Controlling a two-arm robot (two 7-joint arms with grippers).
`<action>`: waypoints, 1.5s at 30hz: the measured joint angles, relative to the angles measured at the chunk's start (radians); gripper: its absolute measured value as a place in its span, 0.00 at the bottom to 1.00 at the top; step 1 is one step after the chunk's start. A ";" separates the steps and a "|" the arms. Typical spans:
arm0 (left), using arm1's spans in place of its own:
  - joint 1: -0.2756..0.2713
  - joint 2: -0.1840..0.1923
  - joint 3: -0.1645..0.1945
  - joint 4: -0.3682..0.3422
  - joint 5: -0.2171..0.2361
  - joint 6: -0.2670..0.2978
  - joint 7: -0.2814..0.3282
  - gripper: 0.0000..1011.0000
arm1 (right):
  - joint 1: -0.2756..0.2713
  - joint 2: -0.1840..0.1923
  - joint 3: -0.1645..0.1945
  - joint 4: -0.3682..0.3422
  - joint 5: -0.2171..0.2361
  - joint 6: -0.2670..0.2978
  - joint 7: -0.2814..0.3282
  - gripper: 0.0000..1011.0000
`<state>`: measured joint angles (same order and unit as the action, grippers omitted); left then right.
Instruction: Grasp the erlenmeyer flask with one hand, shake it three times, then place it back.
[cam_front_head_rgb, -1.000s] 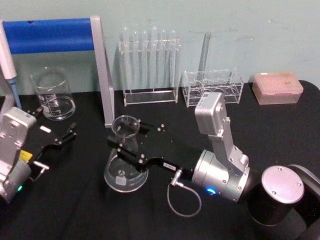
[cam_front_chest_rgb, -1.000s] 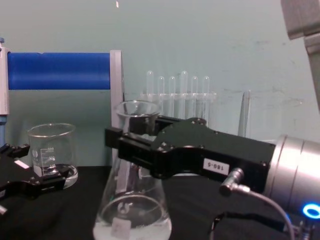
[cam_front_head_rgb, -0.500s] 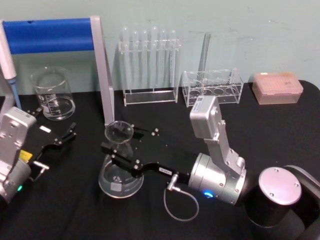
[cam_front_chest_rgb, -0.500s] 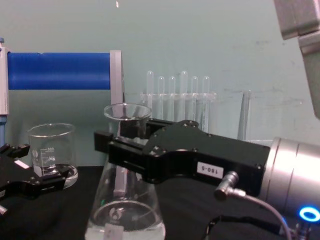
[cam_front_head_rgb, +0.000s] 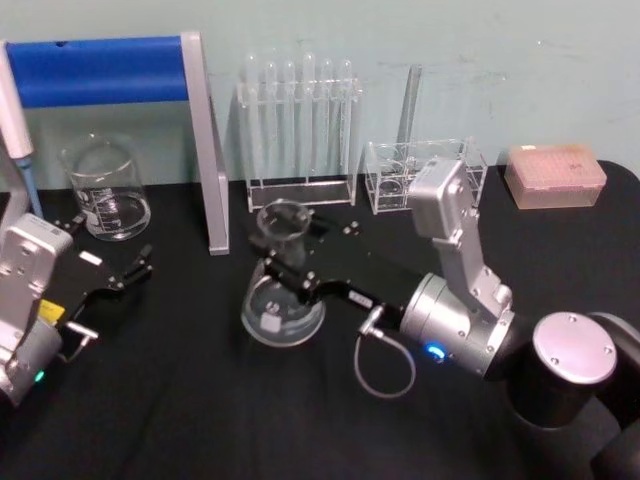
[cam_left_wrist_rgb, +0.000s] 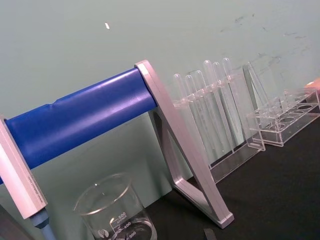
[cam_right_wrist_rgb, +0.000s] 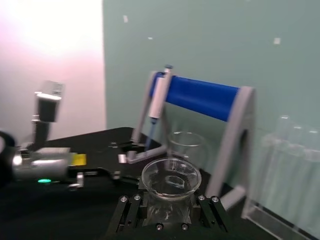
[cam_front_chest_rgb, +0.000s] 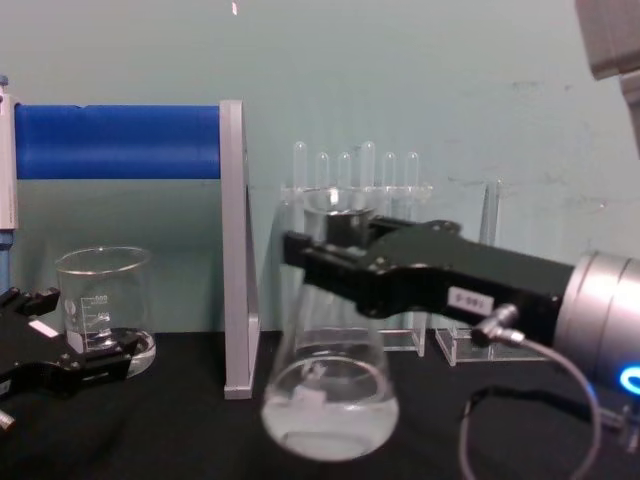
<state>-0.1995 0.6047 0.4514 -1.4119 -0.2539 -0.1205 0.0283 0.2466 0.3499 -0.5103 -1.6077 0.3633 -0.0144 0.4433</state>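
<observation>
R gripper (cam_front_head_rgb: 287, 262) clamped on erlenmeyer flask (cam_front_head_rgb: 283, 305) neck, flask upright, L gripper (cam_front_head_rgb: 110, 245) parked by beaker (cam_front_head_rgb: 105, 190), fingers apart

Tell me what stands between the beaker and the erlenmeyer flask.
The stand's grey upright leg, plainly in the chest view, between beaker and erlenmeyer flask, whose neck the right gripper clamps.
</observation>
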 joint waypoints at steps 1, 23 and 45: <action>0.000 0.000 0.000 0.000 0.000 0.000 0.000 0.99 | 0.002 -0.001 0.011 0.006 -0.002 -0.001 -0.010 0.44; 0.000 0.000 0.000 0.000 0.000 0.000 0.000 0.99 | 0.000 -0.016 0.152 0.061 -0.041 -0.008 -0.113 0.44; 0.000 0.000 0.000 0.000 0.000 0.000 0.000 0.99 | -0.039 -0.019 0.277 0.061 -0.077 -0.003 -0.164 0.44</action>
<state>-0.1995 0.6047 0.4514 -1.4120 -0.2539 -0.1205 0.0283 0.2075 0.3305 -0.2337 -1.5465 0.2865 -0.0176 0.2791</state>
